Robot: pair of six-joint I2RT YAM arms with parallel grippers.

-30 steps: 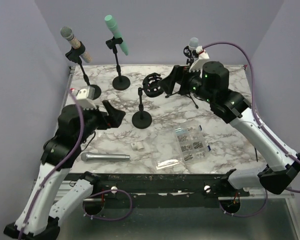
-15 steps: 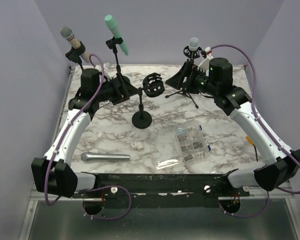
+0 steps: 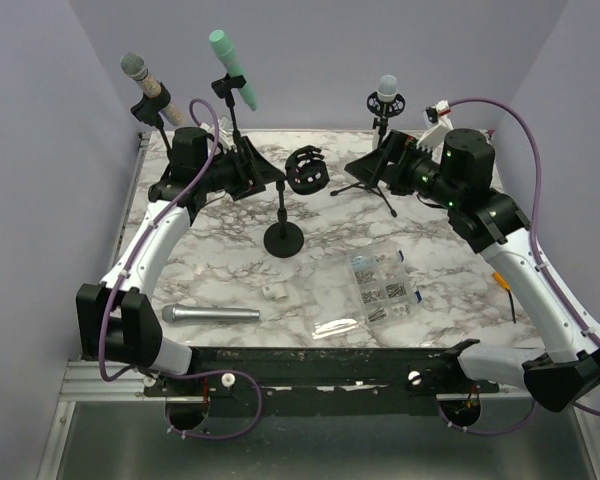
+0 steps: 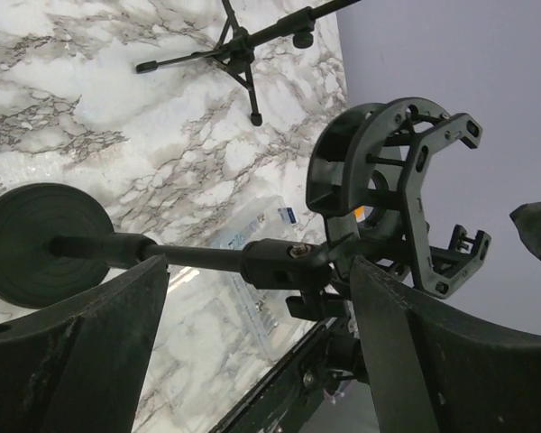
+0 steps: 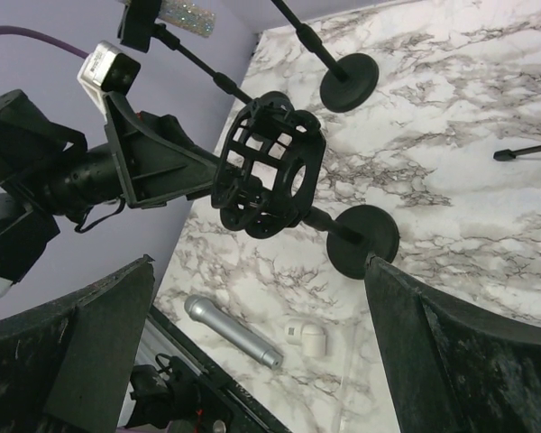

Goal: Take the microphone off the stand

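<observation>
A black stand with a round base (image 3: 283, 240) carries an empty black shock mount (image 3: 306, 170). A silver microphone (image 3: 210, 314) lies flat on the marble near the front edge; it also shows in the right wrist view (image 5: 233, 331). My left gripper (image 3: 270, 178) is open, its tips just left of the mount. In the left wrist view the stand's pole (image 4: 189, 256) crosses the gap of my left gripper (image 4: 252, 343) below the mount (image 4: 388, 180). My right gripper (image 3: 365, 165) is open and empty, right of the mount (image 5: 269, 162).
Three other stands hold microphones at the back: a glitter one (image 3: 145, 85), a green one (image 3: 235, 70), and a grey one on a tripod (image 3: 387, 90). A clear parts box (image 3: 380, 285), a plastic bag (image 3: 335, 328) and a small white piece (image 3: 273, 293) lie at front centre.
My left arm has swung from the near left up to the back, bringing its open gripper to the shock mount's stand. My right gripper has drawn back to the right.
</observation>
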